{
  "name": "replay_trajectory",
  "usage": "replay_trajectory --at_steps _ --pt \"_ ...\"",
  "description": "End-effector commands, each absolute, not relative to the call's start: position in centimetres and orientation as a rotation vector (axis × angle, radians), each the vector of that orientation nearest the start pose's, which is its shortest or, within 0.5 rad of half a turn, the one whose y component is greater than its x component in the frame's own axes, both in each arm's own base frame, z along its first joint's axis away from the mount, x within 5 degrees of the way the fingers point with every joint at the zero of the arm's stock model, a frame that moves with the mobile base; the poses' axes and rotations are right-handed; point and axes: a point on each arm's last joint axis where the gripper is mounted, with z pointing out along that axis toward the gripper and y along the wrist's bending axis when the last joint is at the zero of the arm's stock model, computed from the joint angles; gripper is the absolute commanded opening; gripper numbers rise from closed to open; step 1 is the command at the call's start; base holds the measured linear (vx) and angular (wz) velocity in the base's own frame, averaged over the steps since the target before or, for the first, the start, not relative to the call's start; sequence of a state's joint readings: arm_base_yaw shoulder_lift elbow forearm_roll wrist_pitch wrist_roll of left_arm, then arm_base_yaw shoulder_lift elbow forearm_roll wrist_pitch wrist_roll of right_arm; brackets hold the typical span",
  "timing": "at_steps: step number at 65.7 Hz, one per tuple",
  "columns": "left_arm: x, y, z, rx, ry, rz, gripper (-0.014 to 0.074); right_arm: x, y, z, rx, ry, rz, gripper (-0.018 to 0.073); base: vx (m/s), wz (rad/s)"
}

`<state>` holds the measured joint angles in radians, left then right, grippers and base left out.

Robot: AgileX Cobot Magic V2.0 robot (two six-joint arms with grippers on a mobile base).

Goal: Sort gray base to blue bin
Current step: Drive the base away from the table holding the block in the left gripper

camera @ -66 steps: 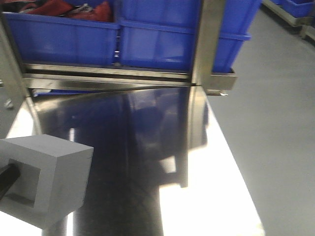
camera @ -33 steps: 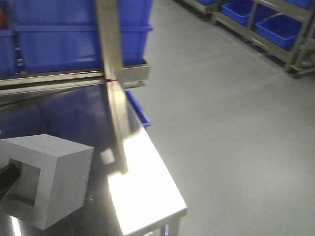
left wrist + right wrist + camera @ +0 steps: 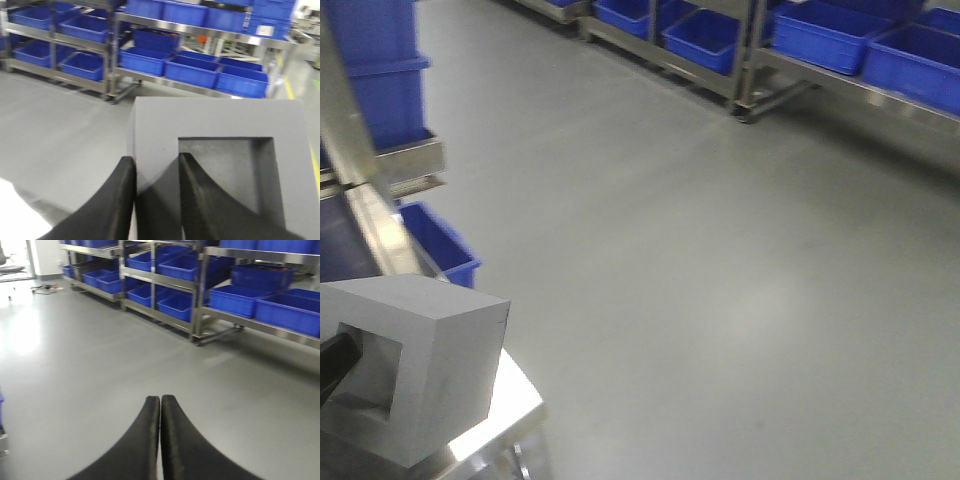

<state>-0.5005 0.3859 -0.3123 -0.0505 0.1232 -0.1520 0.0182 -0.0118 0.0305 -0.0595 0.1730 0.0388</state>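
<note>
**L gripper** (image 3: 156,165): narrow set, clamped on the matte light-gray cube-like block (image 3: 215,120). One black curved finger (image 3: 117,200) lies against the block's outer face. The other finger (image 3: 197,200) sits inside the square recess. One recess wall is pinched between the two pads. The rest of the block extends ahead of the fingertips and off to the recess-finger side, filling about a third of the L wrist view.

Front view: the same block (image 3: 440,370) is at lower left, recess face toward the dark finger (image 3: 335,365) that enters it. Directly below the gripped block is the corner of a polished steel table (image 3: 510,410). Contact between block and table: cannot tell.

**R gripper** (image 3: 160,402): fingers pressed together along their inner edges, tips touching, nothing between them. Below and ahead of the tips is plain gray floor (image 3: 75,365).

**Surroundings:**
- Bright-blue rectangular plastic totes (image 3: 195,70) stand on steel racks (image 3: 112,55), well beyond the L fingertips, past the block's top edge.
- More such totes (image 3: 235,297) on racks are well ahead of the R fingertips, up and to the side.
- Which tote is the task's target: cannot tell.
- Block is well apart from every tote in view; it is in none of them.
</note>
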Motion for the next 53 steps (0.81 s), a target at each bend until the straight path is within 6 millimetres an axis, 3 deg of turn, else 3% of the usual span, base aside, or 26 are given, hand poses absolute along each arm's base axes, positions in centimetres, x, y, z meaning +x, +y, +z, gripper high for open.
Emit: replay_trajectory --at_steps 1,53 --pt "8.27 -4.55 30.19 0.226 1.551 -0.567 -0.0006 5.65 0.02 19.03 -0.032 1.604 -0.019 -0.0009 -0.03 -0.57" --pt "8.27 -4.55 30.19 0.226 1.551 -0.567 -0.0006 5.65 0.02 19.03 -0.032 1.604 -0.019 -0.0009 0.00 -0.72"
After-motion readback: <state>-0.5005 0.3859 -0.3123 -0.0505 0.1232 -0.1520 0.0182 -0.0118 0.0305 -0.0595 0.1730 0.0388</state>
